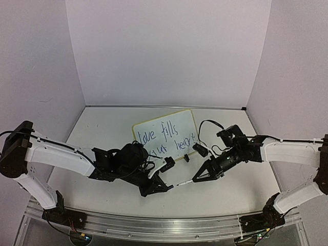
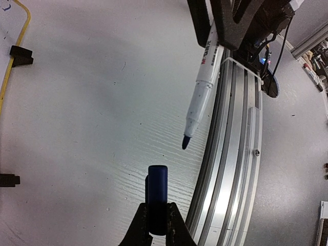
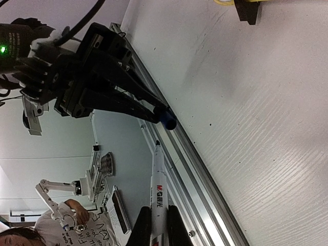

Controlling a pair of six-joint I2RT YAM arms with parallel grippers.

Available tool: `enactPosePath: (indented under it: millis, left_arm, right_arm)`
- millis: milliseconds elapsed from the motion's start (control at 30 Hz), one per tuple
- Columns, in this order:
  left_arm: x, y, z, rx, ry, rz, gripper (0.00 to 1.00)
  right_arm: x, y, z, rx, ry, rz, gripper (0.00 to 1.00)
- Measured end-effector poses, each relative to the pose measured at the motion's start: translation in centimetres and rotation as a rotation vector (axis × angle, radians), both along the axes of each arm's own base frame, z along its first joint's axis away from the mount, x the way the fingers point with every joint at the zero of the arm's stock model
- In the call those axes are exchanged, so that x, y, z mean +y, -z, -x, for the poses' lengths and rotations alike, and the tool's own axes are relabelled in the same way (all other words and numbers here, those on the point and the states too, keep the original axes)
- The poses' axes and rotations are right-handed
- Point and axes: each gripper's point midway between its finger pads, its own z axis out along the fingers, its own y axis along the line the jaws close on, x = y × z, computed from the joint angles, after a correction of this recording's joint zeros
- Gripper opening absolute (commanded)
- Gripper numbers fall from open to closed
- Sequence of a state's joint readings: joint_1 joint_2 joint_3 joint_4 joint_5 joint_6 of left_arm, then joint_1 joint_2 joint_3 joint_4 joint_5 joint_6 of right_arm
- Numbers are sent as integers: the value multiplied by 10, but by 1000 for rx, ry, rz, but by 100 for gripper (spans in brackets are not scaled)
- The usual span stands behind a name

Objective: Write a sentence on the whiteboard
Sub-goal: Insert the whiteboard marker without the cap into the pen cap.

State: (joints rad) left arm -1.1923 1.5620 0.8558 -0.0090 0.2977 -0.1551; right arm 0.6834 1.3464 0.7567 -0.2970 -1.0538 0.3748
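Left gripper (image 2: pixel 156 218): pinched on the blue cap (image 2: pixel 157 187); its mouth is probably turned to the nib.
Right gripper (image 3: pixel 156 225): clamped on the marker (image 3: pixel 158 179), nib bared.
Capping: cap and nib are to be lined up before being pressed together.
Whiteboard (image 1: pixel 182 120), bearing the sentence (image 1: pixel 164 139): near the table's (image 1: pixel 102 133) far edge.

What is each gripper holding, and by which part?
The left gripper pinches the blue cap by one end. The right gripper grips the marker on its barrel, bare tip pointing out.
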Motion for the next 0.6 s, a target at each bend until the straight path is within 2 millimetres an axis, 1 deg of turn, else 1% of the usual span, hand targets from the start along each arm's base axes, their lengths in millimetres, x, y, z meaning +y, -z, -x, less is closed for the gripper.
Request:
enactPosePath:
  millis: [233,600]
  left_arm:
    - [-4,-10,2,-2,13,38,0]
    - [-5,-15,3,-2,19,54,0]
  right_arm:
    - [1,2,0,5,-11,-2,0]
    - [2,4,0,12,-12,3,0]
